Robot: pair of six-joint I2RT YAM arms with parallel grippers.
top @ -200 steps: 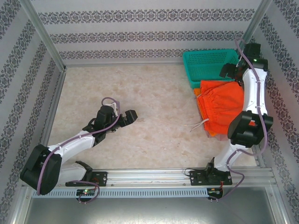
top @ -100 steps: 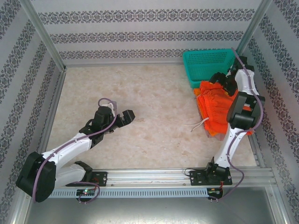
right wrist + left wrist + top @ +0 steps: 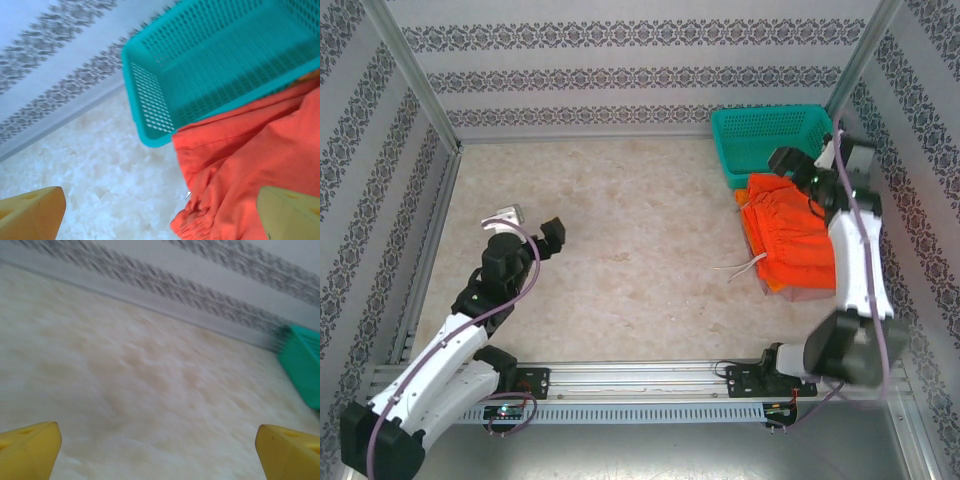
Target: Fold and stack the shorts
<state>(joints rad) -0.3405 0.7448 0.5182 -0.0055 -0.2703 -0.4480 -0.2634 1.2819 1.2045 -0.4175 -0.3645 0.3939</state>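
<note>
1. Red-orange shorts (image 3: 790, 235): lay atop the stack at the counter's (image 3: 640, 230) right, beside the teal mesh basket (image 3: 760, 125).
2. Right gripper (image 3: 798, 170): wide, empty, had lifted off them.
3. Left gripper (image 3: 528, 222): wide, empty, had retreated; stacking seemingly finished.

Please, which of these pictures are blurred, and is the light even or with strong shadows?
Top external: soft even light, no hard shadows; the right arm is smeared at its elbow. Left wrist: the wall pattern and the table are blurred throughout. Right wrist: mild blur, but the basket mesh and the red-orange shorts are readable.
</note>
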